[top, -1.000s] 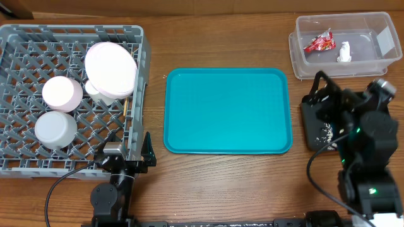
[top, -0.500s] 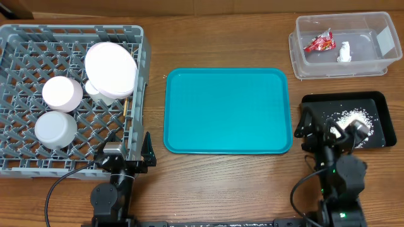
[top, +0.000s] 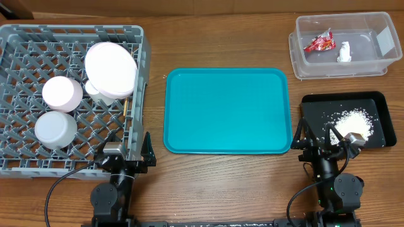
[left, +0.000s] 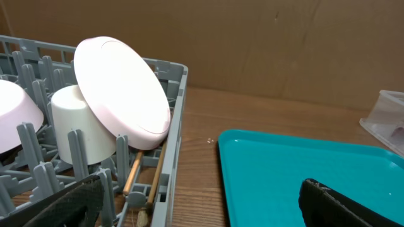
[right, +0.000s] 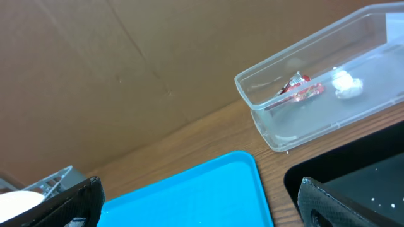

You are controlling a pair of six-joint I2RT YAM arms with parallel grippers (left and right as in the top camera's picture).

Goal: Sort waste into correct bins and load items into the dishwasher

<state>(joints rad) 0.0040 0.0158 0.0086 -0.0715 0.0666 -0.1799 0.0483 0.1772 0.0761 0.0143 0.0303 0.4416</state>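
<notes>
- Fingers on both arms stood wide apart and held nothing: the left fingers point(left: 353, 205) hung high by the near corner of the dish rack point(top: 19, 38), and the right fingers point(right: 57, 205) sat at the near-left corner of the black tray point(top: 379, 98).
- Sorting looked finished. The red wrapper point(top: 319, 43) and tissue point(top: 344, 52) lay in the clear tub point(top: 297, 63), and the rice scraps point(top: 353, 121) were heaped in the black tray.
- In the rack, the large white plate point(top: 110, 68) leaned tilted over the small white cup point(left: 79, 129), with the small white dish point(top: 62, 92) and pale grey bowl point(top: 55, 129) beside it. The chopsticks point(left: 136, 170) lay along the right wall.
- The teal tray point(top: 227, 110) on the worktop point(top: 221, 183) was bare.
- Risks, as I judged them: a sideways swing of the right arm could knock the black tray and scatter rice. A bump to the rack could slide the leaning plate or drop the chopsticks through the lattice.
</notes>
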